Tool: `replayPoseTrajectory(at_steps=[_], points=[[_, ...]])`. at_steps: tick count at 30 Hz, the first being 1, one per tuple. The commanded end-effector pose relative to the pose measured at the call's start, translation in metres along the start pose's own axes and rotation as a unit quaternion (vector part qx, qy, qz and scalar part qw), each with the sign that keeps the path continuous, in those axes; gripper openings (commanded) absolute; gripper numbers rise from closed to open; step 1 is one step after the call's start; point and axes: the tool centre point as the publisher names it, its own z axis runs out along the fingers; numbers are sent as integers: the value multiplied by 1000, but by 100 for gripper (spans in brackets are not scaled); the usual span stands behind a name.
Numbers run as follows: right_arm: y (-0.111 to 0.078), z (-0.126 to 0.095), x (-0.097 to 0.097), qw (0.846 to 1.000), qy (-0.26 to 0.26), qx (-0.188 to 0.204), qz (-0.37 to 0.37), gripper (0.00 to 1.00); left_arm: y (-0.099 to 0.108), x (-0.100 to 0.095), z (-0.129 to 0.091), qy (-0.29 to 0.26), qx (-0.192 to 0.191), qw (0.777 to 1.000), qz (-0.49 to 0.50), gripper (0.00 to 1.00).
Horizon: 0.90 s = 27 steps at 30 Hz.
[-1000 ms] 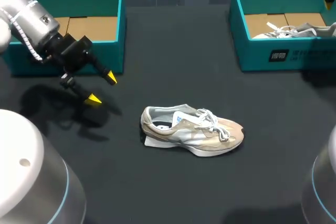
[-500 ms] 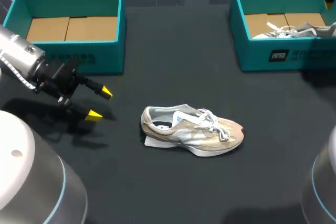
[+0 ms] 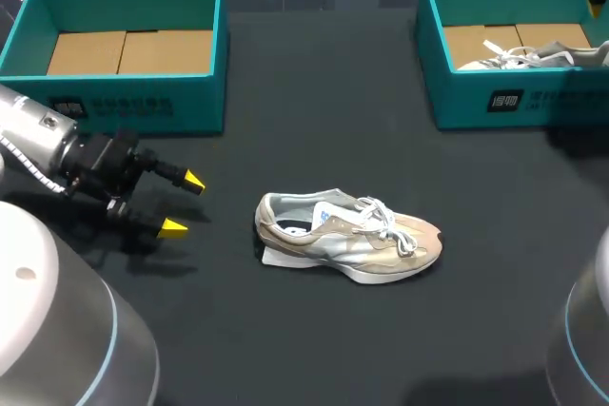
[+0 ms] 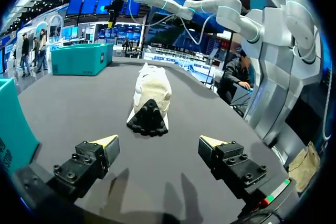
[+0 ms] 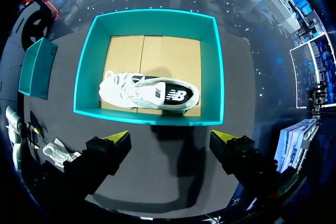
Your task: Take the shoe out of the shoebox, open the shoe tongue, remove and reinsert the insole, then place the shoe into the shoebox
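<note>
Now your left hand (image 3: pixel 184 204) hovers low over the black counter (image 3: pixel 314 121), off the heel end of the beige shoe (image 3: pixel 350 238) and clear of it. Its yellow-tipped fingers are spread wide and hold nothing. The shoe rests on its sole outside both boxes, heel toward that hand, toe pointing away. Behind the shoe, on the left arm's side, stands a teal shoebox (image 3: pixel 124 106) showing its cardboard floor. Behind the shoe on the other side, a second teal shoebox (image 3: pixel 495 102) holds a white shoe (image 5: pixel 148 92). Your right hand (image 5: pixel 171 139) hangs above that second box, fingers wide apart, gripping nothing.
</note>
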Motion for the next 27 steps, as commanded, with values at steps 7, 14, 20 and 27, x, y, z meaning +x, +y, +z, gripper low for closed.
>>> replayPoseTrajectory(at_steps=[7,14,20,27], points=[[-1,0,0,1000,0,0,0,100,10,-12,11,-12,27,999,27,100],[-1,0,0,1000,0,0,0,100,23,-23,25,-14,65,997,38,100],[-1,0,0,1000,0,0,0,100,22,-25,29,-12,73,996,42,100],[-1,0,0,1000,0,0,0,100,23,-27,31,-16,72,996,44,100]])
